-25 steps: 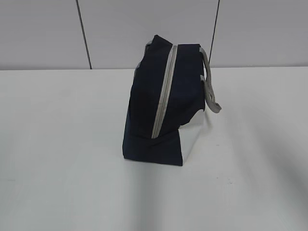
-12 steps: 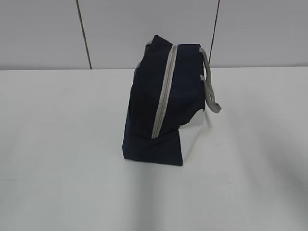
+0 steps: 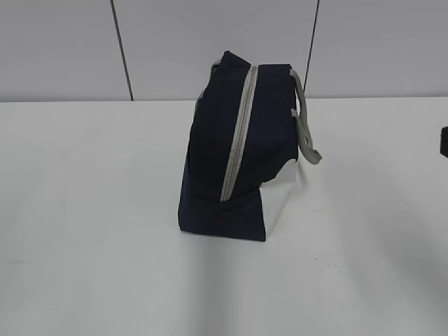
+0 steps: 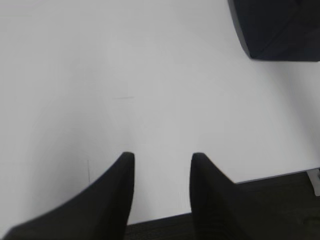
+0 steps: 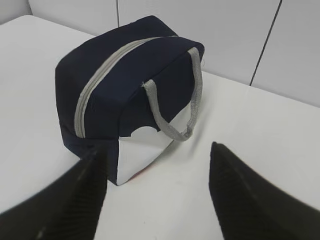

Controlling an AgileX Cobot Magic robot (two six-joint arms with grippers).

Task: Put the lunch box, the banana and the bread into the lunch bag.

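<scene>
- Newly at the exterior view's right edge, a dark piece of the right arm [image 3: 444,142] shows, well apart from the lunch bag [image 3: 234,150].
- Lunch bag stands zipped on the white table [image 3: 91,210].
- Left gripper [image 4: 161,165], fingers parted, hovers over bare table away from the bag.
- Right gripper [image 5: 157,165], fingers spread wide, faces the bag's grey handle [image 5: 175,107].

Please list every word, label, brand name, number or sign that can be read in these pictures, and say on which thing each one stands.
None: no readable text shows in any view.
Boxy dark navy fabric lunch bag with grey zipper, white lower panel and grey loop handle: no print or logo visible.
White table and grey wall panels: bare of writing.
</scene>
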